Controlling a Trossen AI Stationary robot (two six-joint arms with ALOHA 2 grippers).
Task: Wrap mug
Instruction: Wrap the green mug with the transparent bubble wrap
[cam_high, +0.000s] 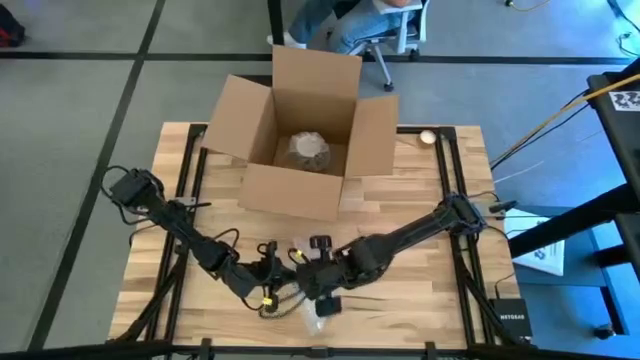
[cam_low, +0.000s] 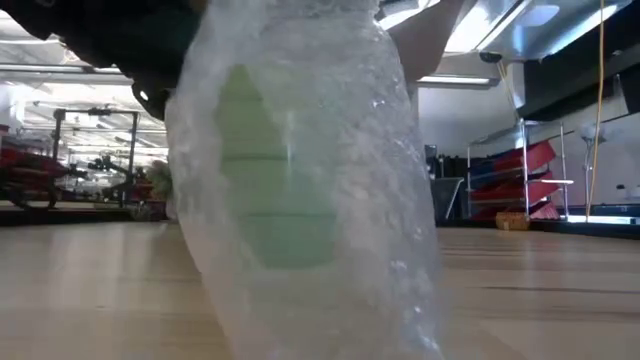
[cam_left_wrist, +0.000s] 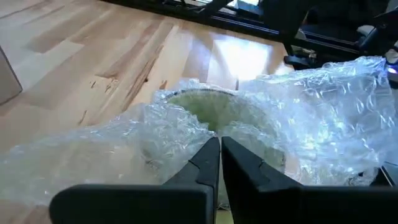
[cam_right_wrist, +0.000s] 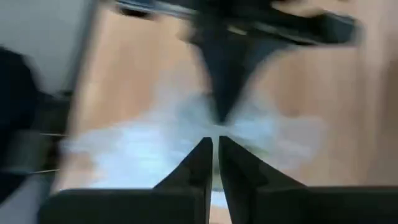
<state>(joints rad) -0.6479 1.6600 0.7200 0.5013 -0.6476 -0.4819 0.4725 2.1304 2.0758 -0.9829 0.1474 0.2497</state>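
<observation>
Bubble wrap (cam_left_wrist: 323, 118) is soft and slippery, and the mug (cam_left_wrist: 211, 109) inside it is hard and can break. It sits near the table's front edge. My left claw (cam_left_wrist: 220, 146) pinches the wrap's edge. My right claw (cam_right_wrist: 215, 144) pinches wrap too.

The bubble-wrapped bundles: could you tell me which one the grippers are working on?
The bundle at the table's near edge, with the green mug inside. The other bundle sits untouched in the cardboard box.
</observation>
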